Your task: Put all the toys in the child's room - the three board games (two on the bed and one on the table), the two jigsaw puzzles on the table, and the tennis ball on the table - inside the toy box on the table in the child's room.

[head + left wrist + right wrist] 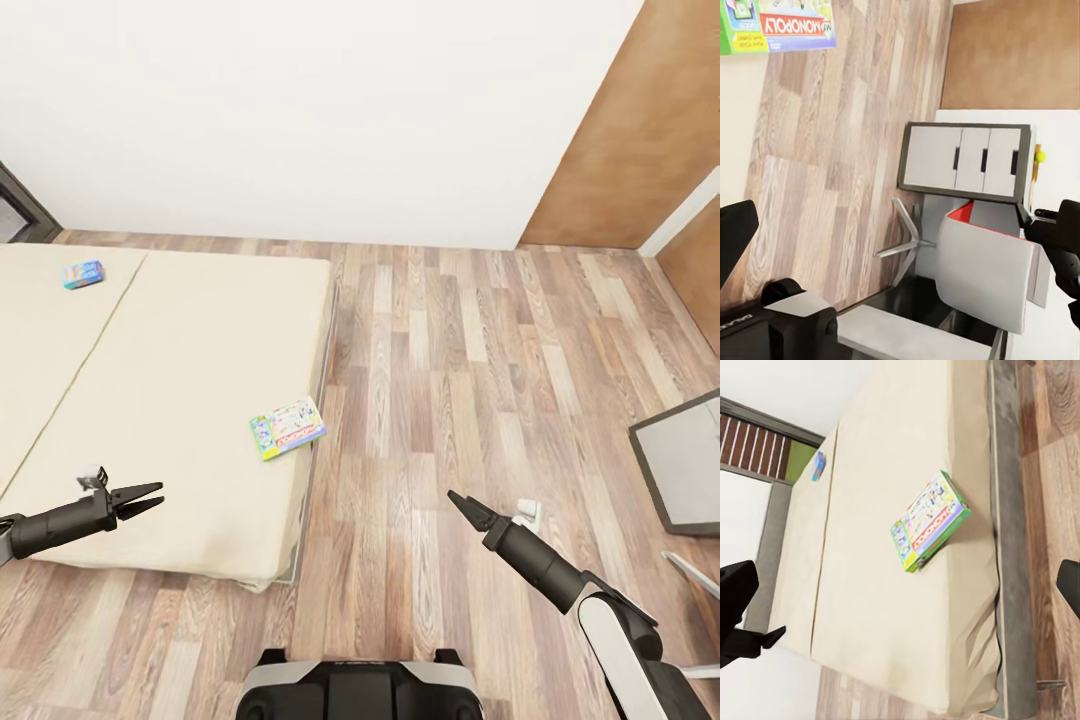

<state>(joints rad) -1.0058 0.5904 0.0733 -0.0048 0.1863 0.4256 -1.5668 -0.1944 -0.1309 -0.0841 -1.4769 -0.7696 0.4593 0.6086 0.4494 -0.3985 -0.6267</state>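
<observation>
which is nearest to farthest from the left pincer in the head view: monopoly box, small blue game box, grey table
1. Monopoly box, near the bed's right edge, closest to the left pincer.
2. Small blue game box, far up the bed.
3. Grey table, across the floor at right.

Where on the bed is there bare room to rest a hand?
The bed is mostly bare: a wide patch lies between the Monopoly box near its floor-side edge and the small blue box by the far wall. Nothing crowds it; the left hand hovers over its near part.
</observation>
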